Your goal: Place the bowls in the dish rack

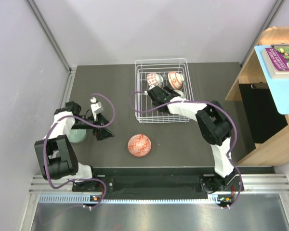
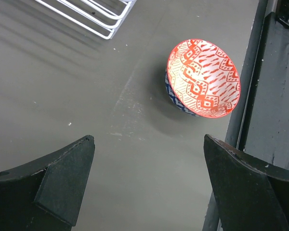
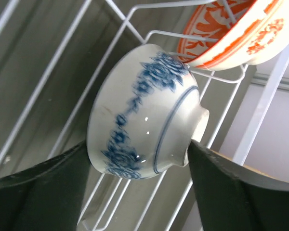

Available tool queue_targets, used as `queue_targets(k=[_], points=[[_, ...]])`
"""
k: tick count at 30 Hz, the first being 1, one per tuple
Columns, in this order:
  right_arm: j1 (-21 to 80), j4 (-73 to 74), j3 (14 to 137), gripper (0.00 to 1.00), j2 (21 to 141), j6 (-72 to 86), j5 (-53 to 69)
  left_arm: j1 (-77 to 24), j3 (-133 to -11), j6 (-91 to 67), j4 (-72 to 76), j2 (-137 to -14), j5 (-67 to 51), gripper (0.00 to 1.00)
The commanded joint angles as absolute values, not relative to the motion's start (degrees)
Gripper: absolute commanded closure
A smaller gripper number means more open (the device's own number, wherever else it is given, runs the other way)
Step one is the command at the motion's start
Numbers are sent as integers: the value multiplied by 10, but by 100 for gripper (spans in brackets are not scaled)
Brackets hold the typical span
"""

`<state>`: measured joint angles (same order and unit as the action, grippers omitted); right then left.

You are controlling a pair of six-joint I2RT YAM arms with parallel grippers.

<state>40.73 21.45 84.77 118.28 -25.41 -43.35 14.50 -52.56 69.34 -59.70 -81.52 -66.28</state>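
My right arm reaches into the dish rack [image 1: 162,60] at the far centre of the desk [image 1: 183,144], its gripper [image 3: 138,144] letting go of a blue-and-white bowl [image 3: 139,115] beside an orange bowl [image 1: 176,78] already racked. By my judgement, the red-patterned bowl [image 1: 139,145] near centre and the pale green bowl [image 1: 78,137] at left remain. My left gripper [image 2: 148,139] hovers there, open and empty.

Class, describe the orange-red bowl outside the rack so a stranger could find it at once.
Start at the white wire dish rack at the table's far side. Nearer than its front edge, one bowl sits on the dark tabletop. Its orange-red patterned inside separates it from the pale green bowl further left.
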Motion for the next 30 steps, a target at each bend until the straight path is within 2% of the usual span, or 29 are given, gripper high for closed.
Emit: queue_targets(k=[1, 6, 16, 24, 30], points=[[421, 210, 873, 18, 1194, -257, -410, 145, -533, 731, -630, -810, -690, 1], [433, 221, 876, 11, 1183, -257, -399, 143, -537, 751, -651, -814, -691, 1], [446, 254, 901, 9, 1144, -237, -342, 136, -530, 741, -635, -845, -694, 1], [446, 277, 928, 9, 1072, -219, -280, 43, -478, 506, -370, -826, -607, 1], [437, 276, 930, 8, 1018, -205, -253, -45, -460, 392, -266, -795, -512, 1]])
